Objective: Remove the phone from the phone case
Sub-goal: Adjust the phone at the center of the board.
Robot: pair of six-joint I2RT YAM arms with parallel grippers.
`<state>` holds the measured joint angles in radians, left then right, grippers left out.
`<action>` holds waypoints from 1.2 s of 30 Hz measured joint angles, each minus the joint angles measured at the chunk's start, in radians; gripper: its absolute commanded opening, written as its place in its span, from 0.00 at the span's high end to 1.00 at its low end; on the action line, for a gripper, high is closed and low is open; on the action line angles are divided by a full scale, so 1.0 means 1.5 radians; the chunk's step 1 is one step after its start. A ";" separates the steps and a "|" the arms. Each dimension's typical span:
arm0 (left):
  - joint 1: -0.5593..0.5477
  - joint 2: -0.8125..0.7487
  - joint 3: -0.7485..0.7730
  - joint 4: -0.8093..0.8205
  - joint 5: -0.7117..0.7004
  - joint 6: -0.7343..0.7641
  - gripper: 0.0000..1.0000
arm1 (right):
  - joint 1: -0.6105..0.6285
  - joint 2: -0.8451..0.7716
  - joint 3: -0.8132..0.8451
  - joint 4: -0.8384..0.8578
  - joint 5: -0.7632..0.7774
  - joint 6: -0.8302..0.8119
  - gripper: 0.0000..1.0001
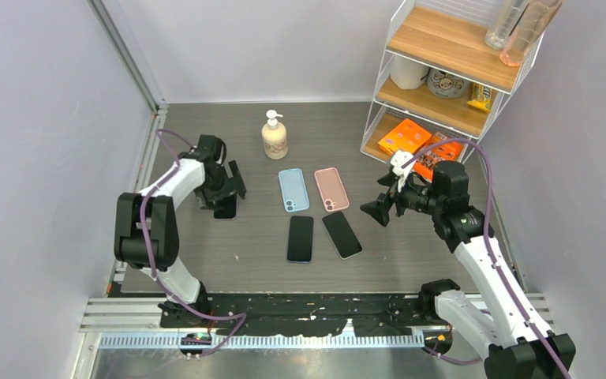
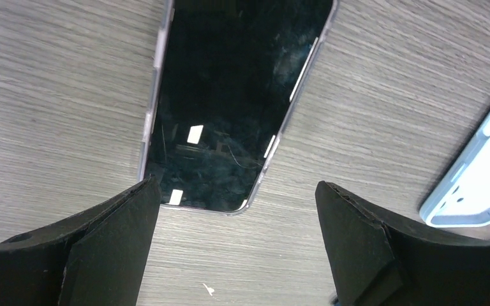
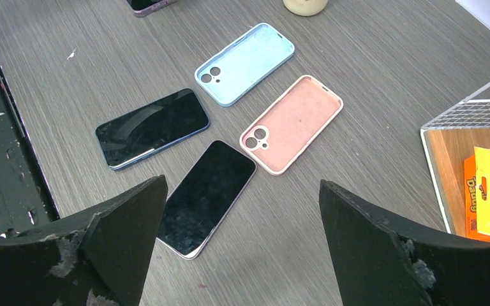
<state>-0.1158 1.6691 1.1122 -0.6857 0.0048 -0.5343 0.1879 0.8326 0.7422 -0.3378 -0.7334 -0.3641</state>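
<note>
A black phone in a clear phone case [image 2: 230, 95] lies screen up on the grey table, partly hidden under my left gripper [image 1: 222, 196] in the top view. That gripper [image 2: 237, 204] hovers just above the phone's near end, open, with nothing between its fingers. My right gripper [image 1: 379, 207] hangs open above the table's right side, apart from everything. In the right wrist view its fingers [image 3: 127, 229] frame two bare phones, one blue-edged [image 3: 152, 127] and one silver-edged [image 3: 207, 196]. The cased phone [image 3: 148, 5] shows only at the top edge there.
An empty blue case [image 1: 293, 189] and an empty pink case [image 1: 331, 189] lie face up behind the two bare phones. A soap pump bottle [image 1: 274, 136] stands at the back. A wire shelf [image 1: 442, 79] with boxes and jars occupies the back right corner.
</note>
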 measured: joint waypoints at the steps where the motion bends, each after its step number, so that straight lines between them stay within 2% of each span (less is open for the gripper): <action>1: 0.000 0.001 0.000 0.001 -0.009 -0.004 0.02 | 0.000 0.001 0.000 0.000 0.000 0.000 0.04; 11: -0.001 0.013 0.000 0.001 -0.071 -0.008 0.00 | 0.000 0.001 0.000 0.000 0.000 -0.003 0.05; 21: -0.001 0.012 0.000 0.001 -0.078 0.000 0.00 | 0.000 0.004 0.000 0.000 0.000 -0.005 0.04; 36: -0.001 0.014 0.000 0.024 -0.025 0.123 0.08 | 0.000 0.003 0.000 0.000 -0.001 -0.005 0.05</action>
<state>-0.1165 1.6909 1.1122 -0.6502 -0.0326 -0.3500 0.1875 0.8375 0.7422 -0.3382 -0.7345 -0.3721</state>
